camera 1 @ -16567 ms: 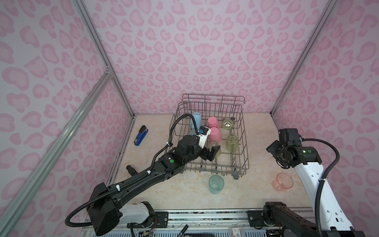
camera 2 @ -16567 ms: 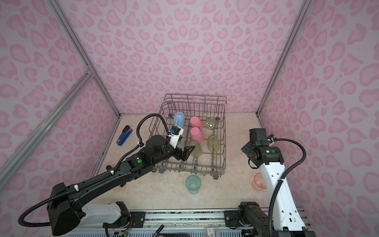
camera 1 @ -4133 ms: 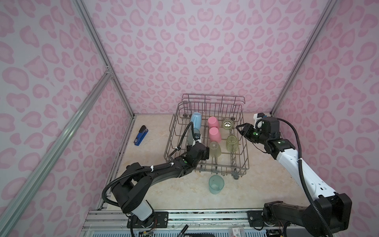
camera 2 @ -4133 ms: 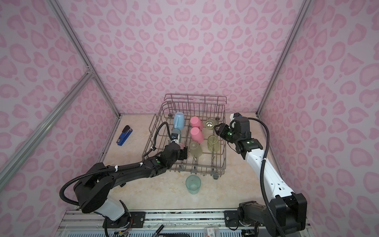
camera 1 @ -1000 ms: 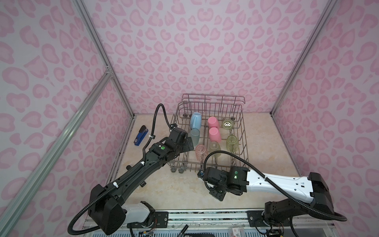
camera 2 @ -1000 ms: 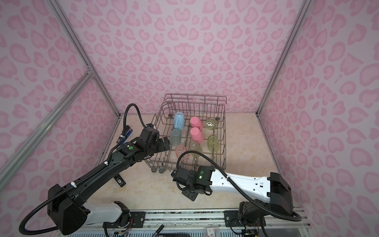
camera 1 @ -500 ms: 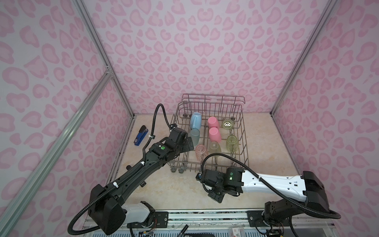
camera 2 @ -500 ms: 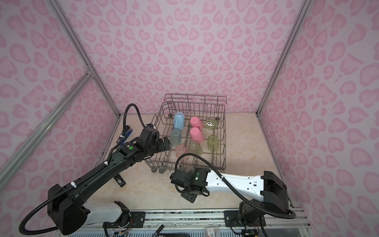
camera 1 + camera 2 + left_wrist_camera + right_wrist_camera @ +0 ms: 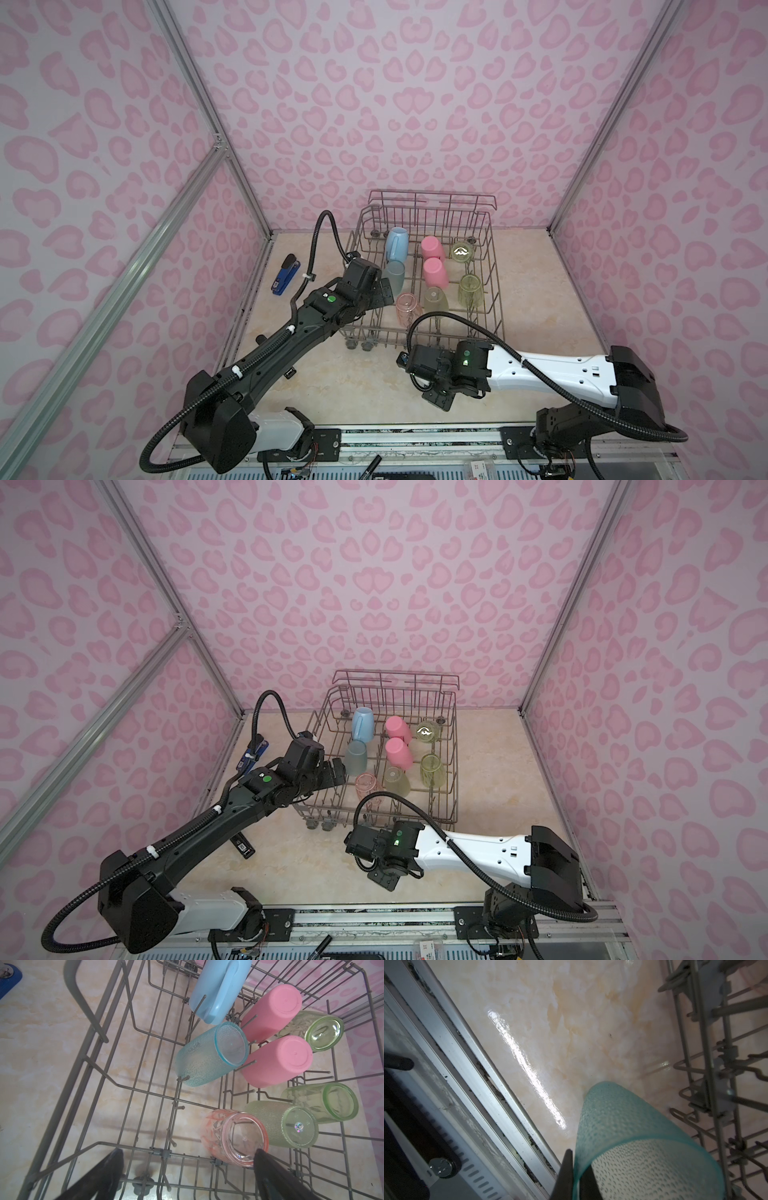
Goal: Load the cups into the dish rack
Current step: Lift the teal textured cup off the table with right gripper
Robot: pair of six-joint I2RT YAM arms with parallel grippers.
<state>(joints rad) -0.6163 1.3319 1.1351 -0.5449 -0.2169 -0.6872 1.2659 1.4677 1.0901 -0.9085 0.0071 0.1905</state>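
The grey wire dish rack (image 9: 495, 266) (image 9: 456, 746) stands at the back middle in both top views. In it lie a light-blue mug (image 9: 395, 243), a teal tumbler (image 9: 209, 1057), two pink tumblers (image 9: 434, 272), three yellow-green ones (image 9: 472, 289) and a salmon one (image 9: 230, 1136). My left gripper (image 9: 188, 1153) hangs open over the rack's near left part, one finger beside the salmon cup's base. My right gripper (image 9: 576, 1169) is shut on the rim of a second teal cup (image 9: 633, 1126), low over the table in front of the rack. In both top views the right wrist (image 9: 446, 368) hides that cup.
A blue stapler (image 9: 284, 274) lies left of the rack near the wall. A small black object (image 9: 241, 845) lies on the table under the left arm. The metal front rail (image 9: 483, 1076) runs close beside the held cup. The rack's front wall (image 9: 708, 1076) is right next to it.
The right gripper has closed on the teal cup's rim and its wrist has moved a long way, to the front of the rack. The left arm has moved left and down.
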